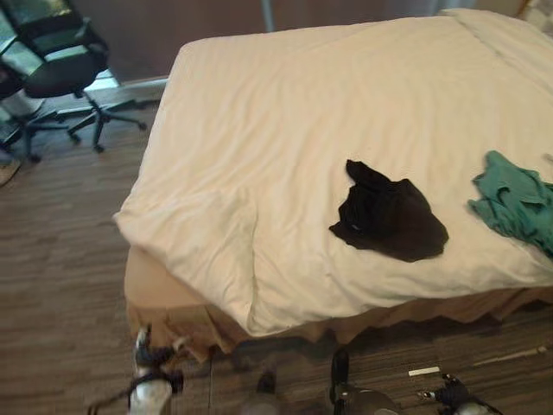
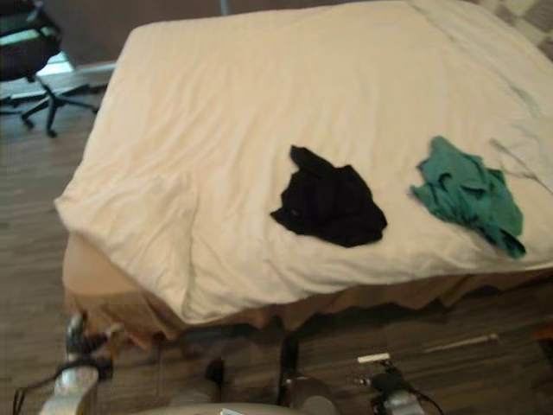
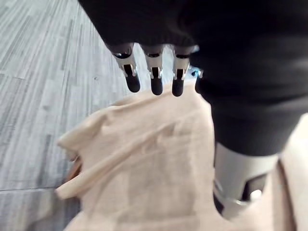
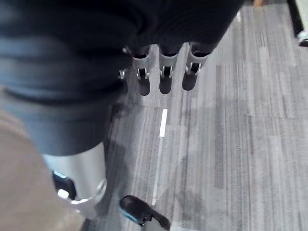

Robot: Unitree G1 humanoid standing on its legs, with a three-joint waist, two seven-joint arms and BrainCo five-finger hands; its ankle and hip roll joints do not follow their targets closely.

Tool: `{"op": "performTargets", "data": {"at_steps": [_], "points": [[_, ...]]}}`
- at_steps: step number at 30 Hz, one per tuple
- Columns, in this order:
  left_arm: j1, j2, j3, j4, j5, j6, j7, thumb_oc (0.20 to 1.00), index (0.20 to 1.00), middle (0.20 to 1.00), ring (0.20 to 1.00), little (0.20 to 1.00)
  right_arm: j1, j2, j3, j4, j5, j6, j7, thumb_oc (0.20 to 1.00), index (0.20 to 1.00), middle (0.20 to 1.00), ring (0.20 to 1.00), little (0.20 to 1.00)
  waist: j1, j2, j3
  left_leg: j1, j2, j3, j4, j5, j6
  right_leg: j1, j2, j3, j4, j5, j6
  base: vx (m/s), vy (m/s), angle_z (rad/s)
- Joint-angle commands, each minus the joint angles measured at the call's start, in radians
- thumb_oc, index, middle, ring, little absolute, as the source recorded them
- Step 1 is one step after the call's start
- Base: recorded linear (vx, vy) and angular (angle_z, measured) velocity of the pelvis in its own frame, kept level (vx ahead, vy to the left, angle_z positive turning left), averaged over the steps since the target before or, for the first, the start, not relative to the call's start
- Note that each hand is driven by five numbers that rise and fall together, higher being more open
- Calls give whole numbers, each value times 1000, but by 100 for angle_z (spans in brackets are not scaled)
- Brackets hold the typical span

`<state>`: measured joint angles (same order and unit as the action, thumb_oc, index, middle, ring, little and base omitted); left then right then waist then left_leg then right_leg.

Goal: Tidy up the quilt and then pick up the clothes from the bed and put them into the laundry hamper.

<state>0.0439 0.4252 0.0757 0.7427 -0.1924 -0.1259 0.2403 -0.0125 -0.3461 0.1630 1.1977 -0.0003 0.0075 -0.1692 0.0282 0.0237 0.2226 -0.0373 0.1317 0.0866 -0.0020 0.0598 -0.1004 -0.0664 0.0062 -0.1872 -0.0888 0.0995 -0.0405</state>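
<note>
A: Lying spread over the bed [image 1: 164, 303], the cream quilt [image 1: 346, 130] is being shown with a black garment [image 1: 389, 216] on its near half and a green garment [image 2: 471, 194] to the right of that.

B: Hands?

A: Left hand [image 3: 154, 77] is being held above the bed's tan skirt [image 3: 144, 159], fingers straight, nothing held. Right hand [image 4: 166, 67] is being held over the floor [image 4: 250, 120] beside the bed, fingers relaxed, empty.

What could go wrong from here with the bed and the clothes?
The crumpled black garment lies on the white quilt, so pulling the quilt to straighten its folded near corner could drag it off. The teal-green garment lies near the bed's edge and might slip. No hamper is in view.
</note>
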Motion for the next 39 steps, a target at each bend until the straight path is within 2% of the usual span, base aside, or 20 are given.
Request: {"op": "performTargets", "data": {"at_steps": [1,4,6,8,10,11,13,14,15,18,19,21,23,25,27,28,31,33,35,39], "points": [[-19,118,131,-140,-106,-129,44,1000,1000,1000,1000,1000,9,-3,-40,20,-6,-13,-8,1000,1000,1000,1000,1000,-21,-3,-16,59,18,9,-71,9,-55,140,-153,-25,5,-101,198,78,-37,0],[-29,138,149,-233,-111,-145,38,1000,1000,1000,1000,1000,22,3,-41,24,-3,-14,-3,1000,1000,1000,1000,1000,-33,0,-25,71,27,24,-77,14,-60,151,-146,-30,4,-106,197,74,-20,19],[-62,174,141,-368,-47,-139,42,1000,1000,1000,1000,1000,25,1,-34,40,-10,-9,6,1000,1000,1000,1000,1000,-43,2,-31,85,33,34,-85,13,-62,154,-143,-25,2,-108,198,89,-8,18],[-78,176,122,-396,-22,-131,42,1000,1000,1000,1000,1000,21,0,-30,42,-11,-8,8,1000,1000,1000,1000,1000,-48,2,-27,89,35,39,-85,12,-61,153,-142,-21,3,-108,197,30,-2,12],[-139,197,64,-424,49,-104,43,1000,1000,1000,1000,1000,13,-7,-17,40,-17,-4,15,1000,1000,1000,1000,1000,-65,1,-20,88,37,53,-85,7,-59,142,-143,-12,5,-104,199,-4,20,-15],[-208,217,-6,-411,140,-68,53,1000,1000,1000,1000,1000,3,-13,1,40,-23,0,15,1000,1000,1000,1000,1000,-86,3,-10,83,38,60,-85,5,-58,124,-143,-4,8,-97,201,-41,38,-16],[-249,221,-47,-393,182,-54,56,1000,1000,1000,1000,1000,-7,-16,4,39,-27,0,14,1000,1000,1000,1000,1000,-91,4,-3,77,38,66,-85,3,-58,109,-144,4,9,-92,203,-54,36,-8],[-324,227,-115,-351,249,-21,63,1000,1000,1000,1000,1000,-23,-22,26,33,-33,2,10,1000,1000,1000,1000,1000,-114,7,10,64,38,75,-85,2,-56,82,-145,17,12,-83,206,-50,30,-26],[-332,227,-120,-345,249,-23,65,1000,1000,1000,1000,1000,-24,-22,23,34,-33,2,10,1000,1000,1000,1000,1000,-111,7,10,62,38,76,-85,2,-55,80,-145,18,13,-83,206,-95,49,-33],[-498,252,-256,-213,350,31,86,1000,1000,1000,1000,1000,-67,-34,59,13,-28,-1,-5,1000,1000,1000,1000,1000,-148,12,51,17,36,95,-85,11,-53,3,-147,42,27,-60,213,-157,63,-32],[-547,256,-289,-162,363,37,93,1000,1000,1000,1000,1000,-77,-34,60,9,-24,-3,-11,1000,1000,1000,1000,1000,-148,13,57,-1,35,97,-85,14,-51,-24,-147,51,35,-56,214,-163,58,-30],[-648,257,-376,-13,408,75,96,1000,1000,1000,1000,1000,-102,-32,82,12,-21,-4,-27,1000,1000,1000,1000,1000,-162,14,74,-31,34,105,-85,22,-49,-68,-148,60,49,-48,217,-160,49,-24],[-801,233,-524,281,522,147,70,1000,1000,1000,1000,1000,-141,-29,97,27,7,-8,-52,1000,1000,1000,1000,1000,-173,10,87,-69,33,114,-85,31,-46,-117,-153,71,63,-39,223,-131,49,-33],[-815,207,-546,378,565,172,29,1000,1000,1000,1000,1000,-144,-28,90,39,22,-3,-55,1000,1000,1000,1000,1000,-171,10,87,-66,30,116,-85,29,-46,-112,-155,69,59,-39,225,-3,15,-18],[-817,206,-551,402,580,175,20,1000,1000,1000,1000,1000,-143,-29,87,45,28,-2,-56,1000,1000,1000,1000,1000,-170,10,86,-61,29,116,-85,27,-45,-107,-157,69,58,-41,225,29,17,-6],[-799,213,-550,437,617,190,6,200,200,200,200,200,-144,-35,77,53,34,-2,-55,1000,1000,1000,1000,1000,-166,9,82,-50,26,119,-85,24,-45,-94,-159,71,56,-42,225,34,20,0],[-744,223,-508,428,607,194,-12,200,200,200,200,200,-143,-47,61,54,42,3,-55,1000,1000,1000,1000,1000,-159,11,79,-32,24,120,-85,18,-45,-78,-161,69,53,-46,223,42,20,-2],[-541,298,-355,396,553,182,-19,200,200,200,200,200,-125,-81,9,37,49,10,-45,1000,1000,1000,1000,1000,-135,10,52,8,19,117,-85,4,-44,-28,-167,63,41,-53,220,133,20,-6],[-419,335,-264,367,513,173,-17,200,200,200,200,200,-113,-102,-25,26,55,13,-44,1000,1000,1000,1000,1000,-120,11,40,31,18,112,-85,-6,-45,3,-169,56,36,-59,221,108,16,2],[-128,363,-59,254,428,154,-33,200,200,200,200,200,-95,-172,-140,-30,96,17,-52,1000,1000,1000,1000,1000,-80,12,6,59,12,92,-85,-13,-45,51,-176,37,22,-58,223,89,14,22]]}}
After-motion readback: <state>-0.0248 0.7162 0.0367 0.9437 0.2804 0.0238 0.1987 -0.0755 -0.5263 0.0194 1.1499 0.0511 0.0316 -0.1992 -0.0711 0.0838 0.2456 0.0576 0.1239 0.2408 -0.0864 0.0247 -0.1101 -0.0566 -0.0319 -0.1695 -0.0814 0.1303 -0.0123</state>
